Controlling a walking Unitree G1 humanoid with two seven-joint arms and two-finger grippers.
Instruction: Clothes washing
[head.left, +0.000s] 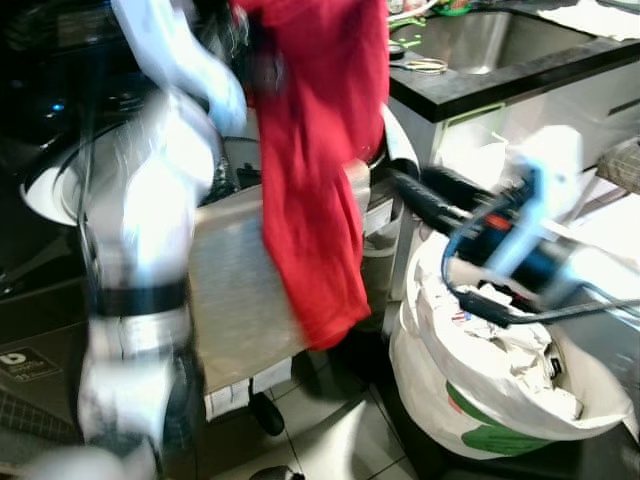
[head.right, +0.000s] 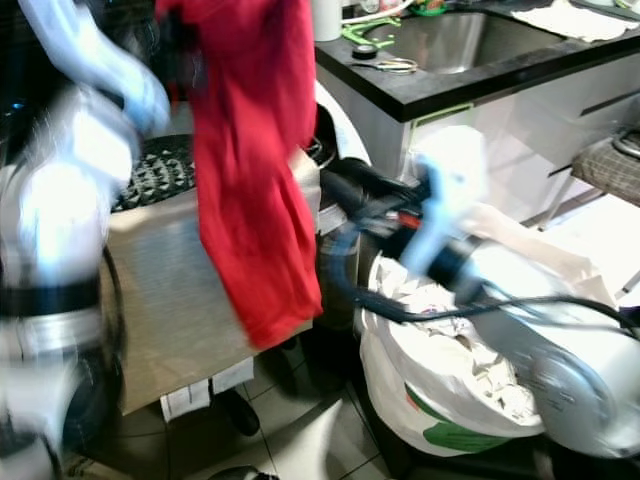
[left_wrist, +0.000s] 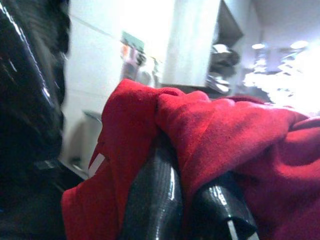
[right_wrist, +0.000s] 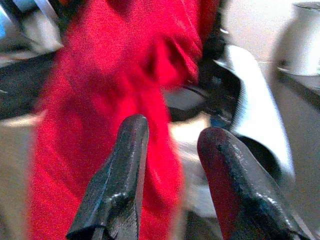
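Note:
A red garment (head.left: 315, 170) hangs full length from my raised left gripper (head.left: 253, 55), which is shut on its top edge. In the left wrist view the black fingers (left_wrist: 152, 200) pinch a bunched fold of the red cloth (left_wrist: 225, 135). My right gripper (head.left: 400, 185) reaches in from the right at mid height, close beside the hanging cloth. Its two fingers (right_wrist: 120, 170) stand open, with the red garment (right_wrist: 100, 100) just beyond their tips and nothing between them. Both arms are blurred by motion.
The washer's open drum, with a beige sheet hanging in front of it, is behind the garment. The washer's white round door (head.left: 403, 145) is beside it. A white bag (head.left: 500, 400) of crumpled laundry sits on the floor at right, below a black counter (head.left: 470, 90) with a steel sink (head.left: 480, 40).

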